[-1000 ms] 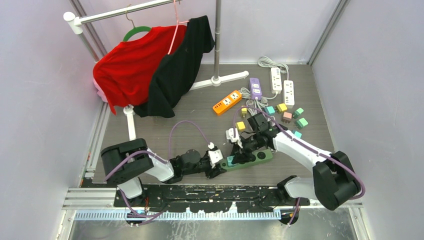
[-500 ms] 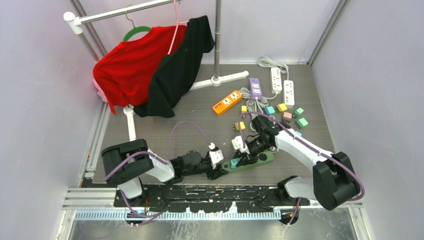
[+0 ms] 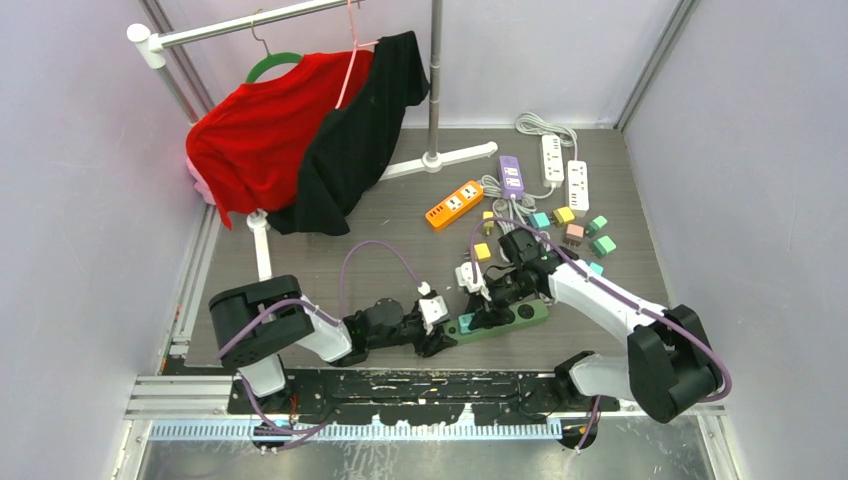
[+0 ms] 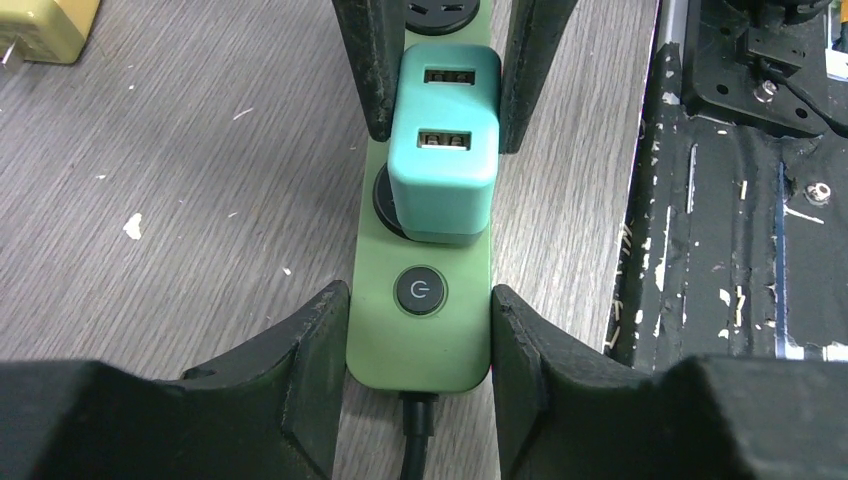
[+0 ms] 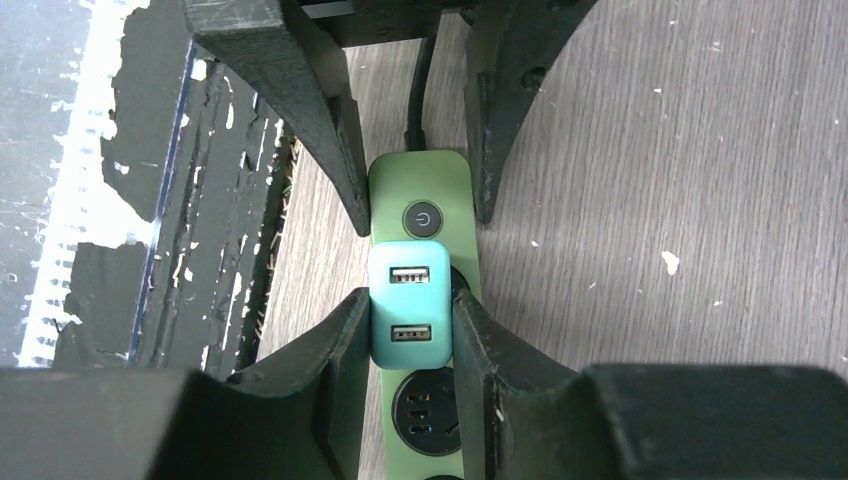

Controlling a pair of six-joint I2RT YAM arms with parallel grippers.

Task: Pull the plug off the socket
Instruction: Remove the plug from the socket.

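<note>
A green power strip (image 3: pixel 525 313) lies near the table's front edge. A teal two-port USB plug (image 3: pixel 462 322) sits in its socket beside the power button (image 4: pixel 417 292). My left gripper (image 3: pixel 438 342) is shut on the strip's cable end (image 4: pixel 418 340), with a finger on each side of the button. My right gripper (image 3: pixel 482 312) is shut on the teal plug (image 5: pixel 408 300), its fingers (image 5: pixel 345 340) pressed on both plug sides. In the left wrist view, the plug (image 4: pixel 443 150) stands against the strip (image 4: pixel 420 345). I cannot tell whether its prongs have lifted.
Orange (image 3: pixel 454 204), purple (image 3: pixel 511 176) and white (image 3: pixel 552 157) power strips lie further back with loose coloured plugs (image 3: pixel 575 232). A yellow plug (image 3: pixel 481 251) lies just behind my right wrist. A clothes rack with red and black garments (image 3: pixel 300 140) stands back left. The black front rail (image 4: pixel 740 200) runs beside the strip.
My right wrist dipped toward the front edge half a second ago and has come back a little. The strip, the plug and my left gripper have hardly moved.
</note>
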